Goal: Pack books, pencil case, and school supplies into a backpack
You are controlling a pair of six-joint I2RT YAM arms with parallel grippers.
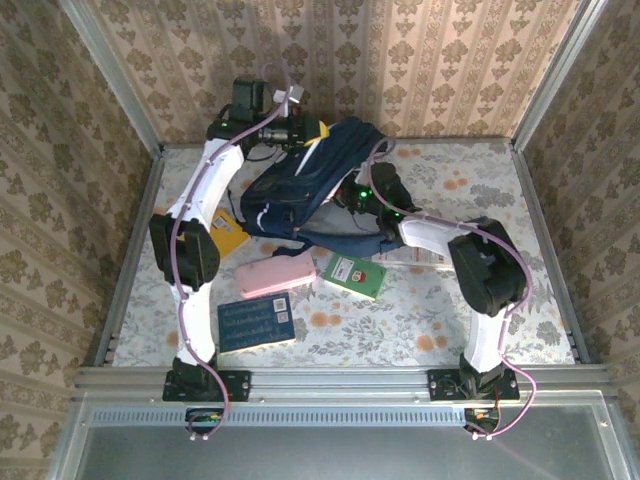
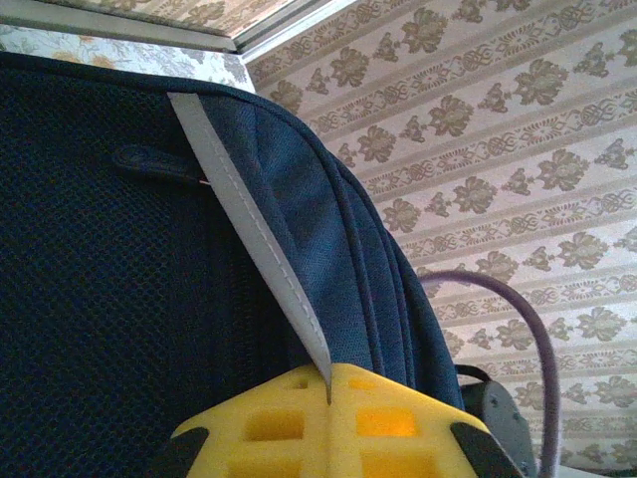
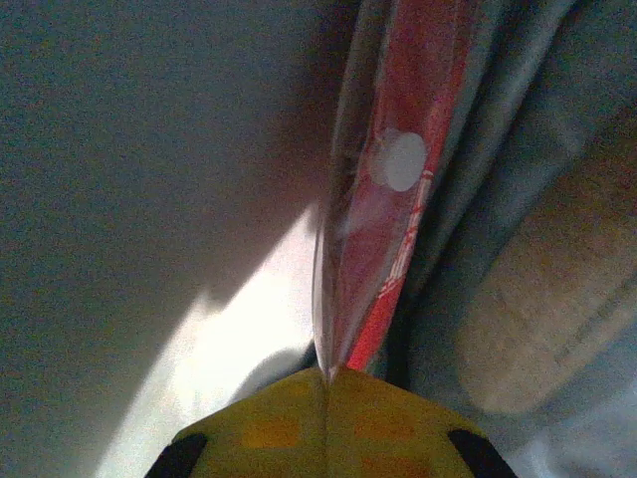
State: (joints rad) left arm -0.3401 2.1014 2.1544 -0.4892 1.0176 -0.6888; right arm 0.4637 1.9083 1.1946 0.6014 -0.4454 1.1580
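Pinching the backpack (image 2: 100,299) by its stripe (image 2: 249,229) with the left gripper (image 2: 328,383), propping it limp at the table's (image 1: 450,310) far side. Clamping the right gripper (image 3: 326,376) on the red pack's (image 3: 398,199) edge, inside the backpack; probably light, slick and floppy, so gripping firmly.

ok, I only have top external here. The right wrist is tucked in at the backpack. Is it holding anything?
Observer: Yes. On the right wrist view the right gripper is shut on the shiny red pack, pinching its edge.
Operator: And the left?
Observer: On its wrist view the left gripper is shut on the pale stripe of the backpack. The strip runs straight into the closed fingertips.
Operator: Is the red pack inside the bag?
Observer: Cannot confirm. Blue-grey fabric lies close along one side of it and the other side is in dark shadow.
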